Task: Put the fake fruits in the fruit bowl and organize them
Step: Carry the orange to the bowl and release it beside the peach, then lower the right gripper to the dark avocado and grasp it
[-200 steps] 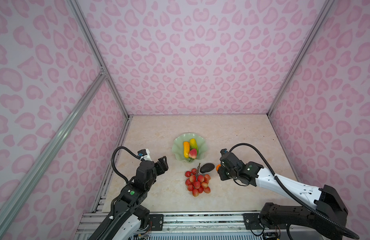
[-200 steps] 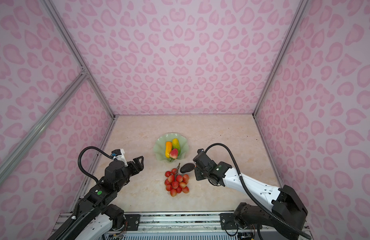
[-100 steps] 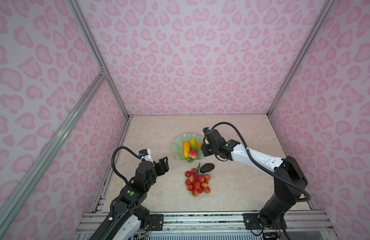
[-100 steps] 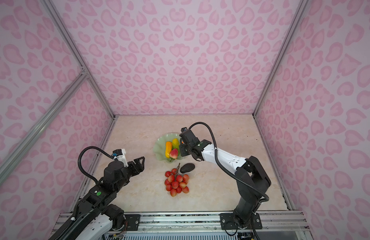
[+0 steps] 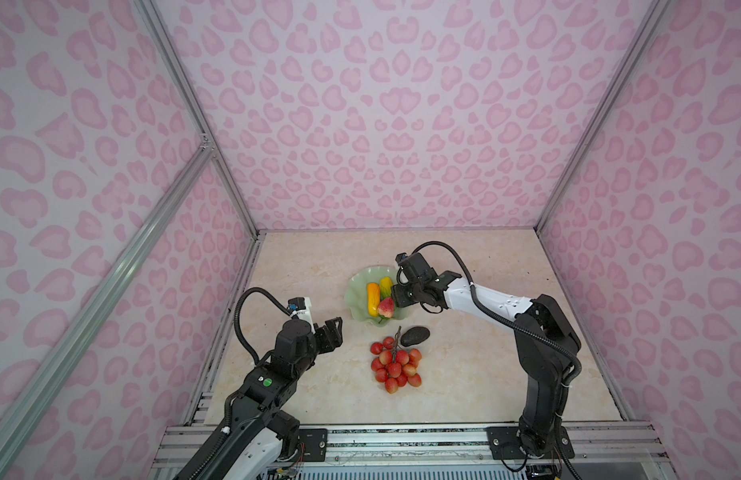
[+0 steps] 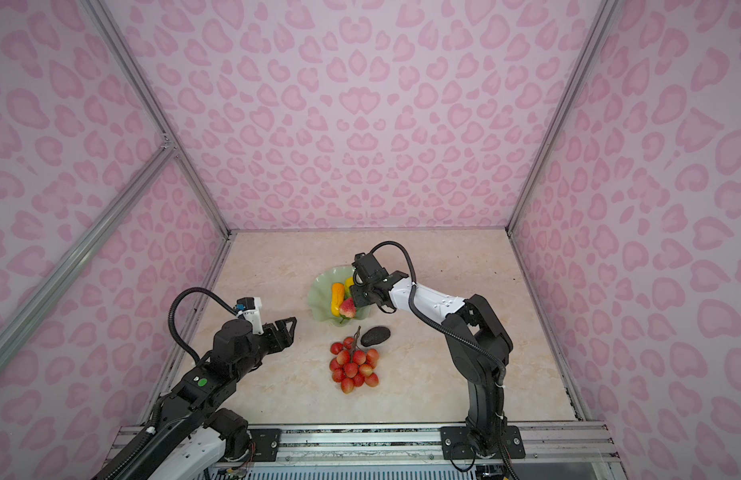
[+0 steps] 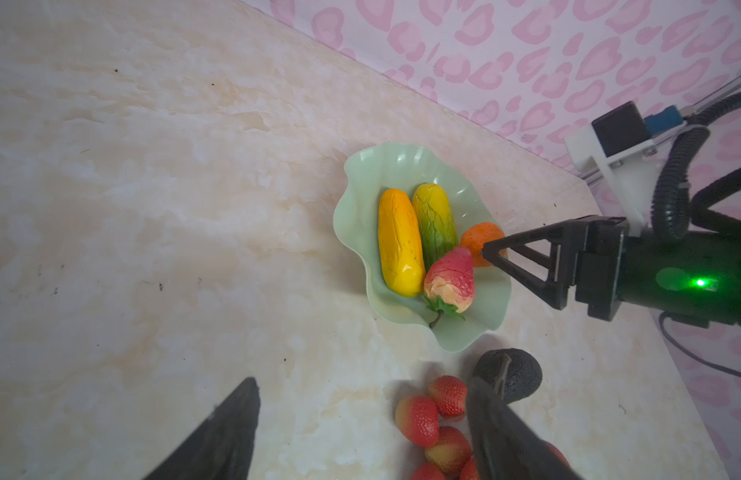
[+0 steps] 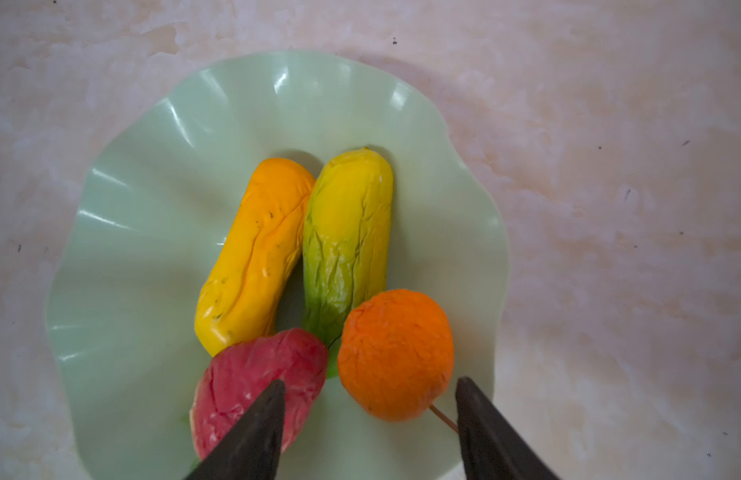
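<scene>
Swinging over from beside the avocado (image 5: 415,336), right gripper (image 8: 369,384) now hangs above the fruit bowl (image 8: 152,208), jaws parted, small orange (image 8: 396,353) lying free in the bowl just ahead of its tips. That makes four fruits in; avocado and berry bunch (image 5: 396,365) wait outside, off to its side, left gripper (image 5: 334,330) wide and empty. No writing readable.

Bright, even, diffuse light. Shadows on the table (image 5: 477,374) are soft and faint. White glare streaks dot the fruit bowl (image 8: 277,83) rim. Both top views bow straight lines near their edges. Up close, the left gripper (image 7: 362,380) and right gripper (image 8: 371,381) look dark and blurred.
</scene>
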You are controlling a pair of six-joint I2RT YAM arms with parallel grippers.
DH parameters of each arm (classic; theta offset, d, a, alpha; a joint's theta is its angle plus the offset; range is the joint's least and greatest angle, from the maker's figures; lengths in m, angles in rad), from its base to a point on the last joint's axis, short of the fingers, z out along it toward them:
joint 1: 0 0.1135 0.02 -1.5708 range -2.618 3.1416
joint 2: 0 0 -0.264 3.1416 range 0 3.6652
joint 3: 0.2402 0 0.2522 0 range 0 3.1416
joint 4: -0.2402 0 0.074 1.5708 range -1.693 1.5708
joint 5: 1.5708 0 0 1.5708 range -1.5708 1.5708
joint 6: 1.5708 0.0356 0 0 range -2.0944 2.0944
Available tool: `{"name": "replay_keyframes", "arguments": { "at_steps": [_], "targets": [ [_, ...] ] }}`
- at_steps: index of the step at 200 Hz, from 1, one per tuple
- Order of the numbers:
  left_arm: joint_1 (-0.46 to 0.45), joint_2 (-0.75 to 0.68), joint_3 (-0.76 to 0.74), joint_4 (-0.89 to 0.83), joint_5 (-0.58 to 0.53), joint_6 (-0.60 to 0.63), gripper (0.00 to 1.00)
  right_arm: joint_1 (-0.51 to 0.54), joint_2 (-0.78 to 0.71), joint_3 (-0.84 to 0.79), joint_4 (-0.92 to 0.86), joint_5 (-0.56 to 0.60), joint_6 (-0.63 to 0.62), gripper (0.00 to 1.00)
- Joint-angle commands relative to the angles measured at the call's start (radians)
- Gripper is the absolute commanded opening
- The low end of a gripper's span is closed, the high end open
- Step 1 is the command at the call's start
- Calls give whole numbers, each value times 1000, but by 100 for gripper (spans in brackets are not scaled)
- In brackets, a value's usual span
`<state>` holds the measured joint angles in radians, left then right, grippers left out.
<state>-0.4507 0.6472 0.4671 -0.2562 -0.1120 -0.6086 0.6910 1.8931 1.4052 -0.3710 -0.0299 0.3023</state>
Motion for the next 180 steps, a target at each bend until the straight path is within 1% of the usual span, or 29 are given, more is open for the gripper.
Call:
{"name": "replay_keyframes", "arguments": {
  "at_steps": [1,19,39,58,83,104,131,152,180],
  "targets": [
    [1,10,16,43,6,13,79,-2,-39,-17,-20,18,-11,65],
    [1,15,16,49,3,15,79,-4,-113,-80,-28,20,-12,65],
    [1,15,12,55,-1,12,79,-4,-231,-205,-26,17,-26,67],
    [1,19,6,62,-6,12,80,-4,-333,-327,-43,8,-66,72],
    [1,33,16,59,-15,29,80,-1,-408,-438,-75,-57,-169,79],
    [1,43,27,56,-15,41,80,9,-412,-445,-123,-77,-236,80],
    [1,43,29,59,-13,41,80,36,-391,-427,-115,-116,-293,80],
    [0,39,25,58,-10,35,80,70,-336,-395,-122,-105,-324,79],
    [1,25,14,61,-14,24,80,85,-251,-364,-113,-99,-338,77]
  ]
}}
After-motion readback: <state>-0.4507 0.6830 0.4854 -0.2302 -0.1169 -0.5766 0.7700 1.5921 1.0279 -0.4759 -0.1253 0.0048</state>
